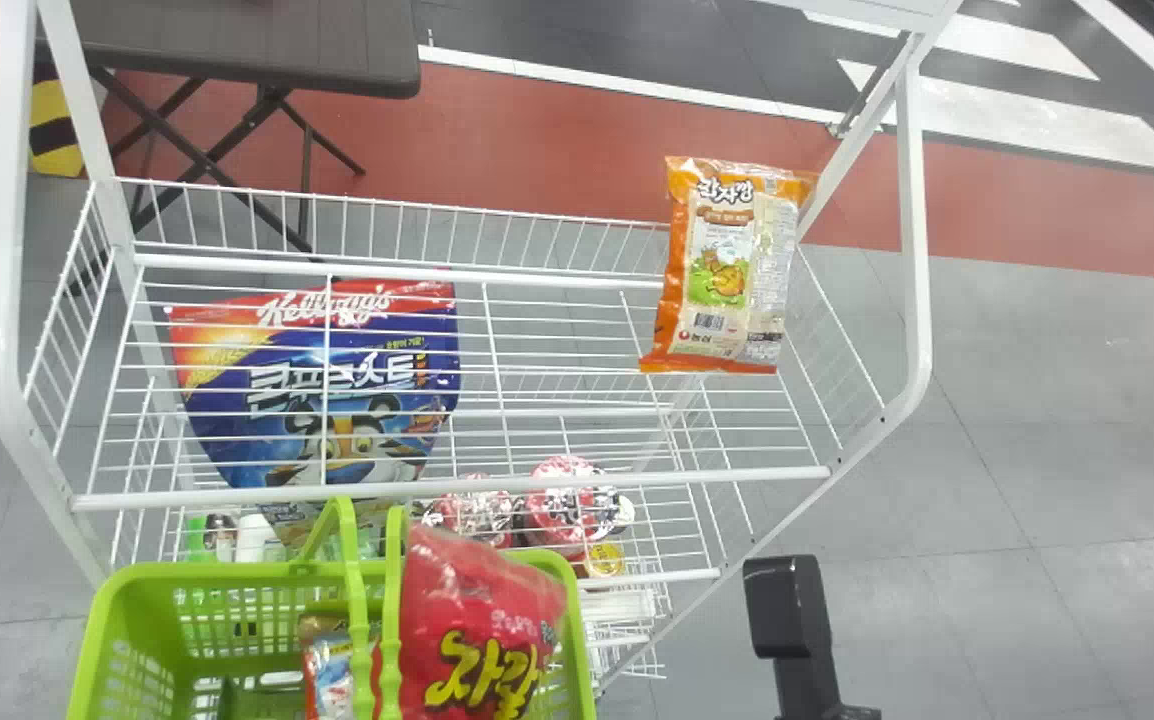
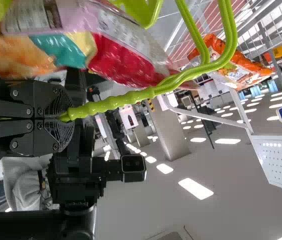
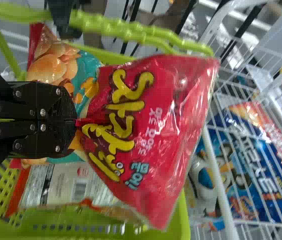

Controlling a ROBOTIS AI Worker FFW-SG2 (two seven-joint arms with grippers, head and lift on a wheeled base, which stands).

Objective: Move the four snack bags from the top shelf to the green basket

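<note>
Over the near green basket [image 1: 237, 572], my right claw [image 3: 75, 121] pinches the red snack bag [image 3: 151, 125]; left claw [image 2: 64, 116] grips the handles [image 2: 121, 100]. Placing step: lower, release, then fetch orange bag [image 1: 727, 275], top shelf, far right.

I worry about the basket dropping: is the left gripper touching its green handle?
Touching: the left wrist view shows the left gripper clamped around the green handle.

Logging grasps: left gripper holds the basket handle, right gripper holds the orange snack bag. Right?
Not quite: the right gripper holds the red snack bag, as the right wrist view shows; the left gripper does hold the basket handle.
</note>
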